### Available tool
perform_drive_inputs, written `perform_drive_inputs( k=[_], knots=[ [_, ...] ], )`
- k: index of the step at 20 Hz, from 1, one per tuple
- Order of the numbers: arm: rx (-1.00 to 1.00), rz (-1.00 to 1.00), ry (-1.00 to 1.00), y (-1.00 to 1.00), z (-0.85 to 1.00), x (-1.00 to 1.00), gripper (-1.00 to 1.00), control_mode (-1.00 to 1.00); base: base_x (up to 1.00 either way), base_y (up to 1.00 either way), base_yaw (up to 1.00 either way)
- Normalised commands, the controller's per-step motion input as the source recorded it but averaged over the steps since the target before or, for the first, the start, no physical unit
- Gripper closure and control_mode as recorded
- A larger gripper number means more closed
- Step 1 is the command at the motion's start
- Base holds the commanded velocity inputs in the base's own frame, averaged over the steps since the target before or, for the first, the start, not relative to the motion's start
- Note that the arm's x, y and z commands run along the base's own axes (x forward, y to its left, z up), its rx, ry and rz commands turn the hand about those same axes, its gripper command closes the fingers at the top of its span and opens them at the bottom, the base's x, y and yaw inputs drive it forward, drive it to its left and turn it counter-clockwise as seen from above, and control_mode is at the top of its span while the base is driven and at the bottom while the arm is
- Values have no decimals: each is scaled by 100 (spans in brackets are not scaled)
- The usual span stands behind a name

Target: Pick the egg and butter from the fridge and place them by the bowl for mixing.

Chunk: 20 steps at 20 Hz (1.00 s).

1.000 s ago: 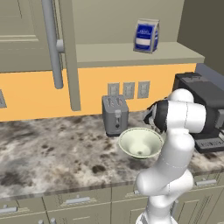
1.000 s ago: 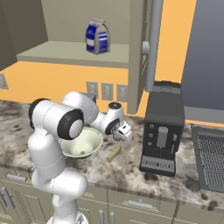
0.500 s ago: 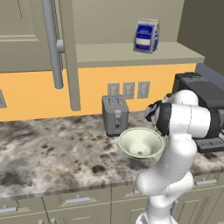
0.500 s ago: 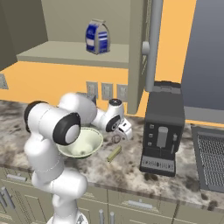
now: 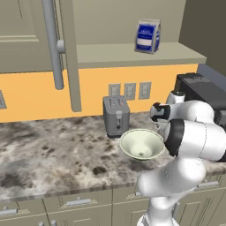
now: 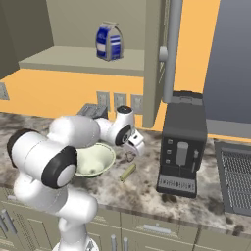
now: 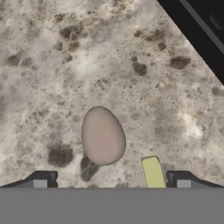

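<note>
Speckled grey-brown stone counter is running across the kitchen, w/ an orange backsplash behind it and beige cupboards above. On the open shelf a blue-and-white carton is standing upright. A grey toaster is sitting at the back of the counter, just left of the bowl in the left base view; the bowl is sitting upright nr the counter's front, close against the white arm. In the right base view the bowl is partly hidden behind the arm's shoulder.

Gripper is hanging low over the counter btwn the bowl and the black coffee machine, pointing down. Its two dark tips are standing far apart at the bottom corners of the hand view, jaws spread wide & gripping nothing.

Egg is lying on the bare stone straight below the hand, btwn the two tips but clear of both. Butter is lying flat on the counter just right of the bowl in the right base view, apart from it; in the hand view its yellow end is showing just beside the egg, not touching it. Black edge of the coffee machine is cutting across the hand view's top-right corner.
</note>
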Motion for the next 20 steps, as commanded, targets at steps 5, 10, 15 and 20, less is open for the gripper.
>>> perform_drive_inputs(
  k=[5,10,15,20],
  knots=[
    [0,10,0,24,30,-53,-100,-100,0,0,0],
    [-2,6,-12,30,16,-61,-100,-100,0,0,0],
    [-4,5,-11,30,13,-56,-100,-100,0,0,0],
    [-2,9,-11,31,19,-54,-100,-100,0,0,0]
  ],
)
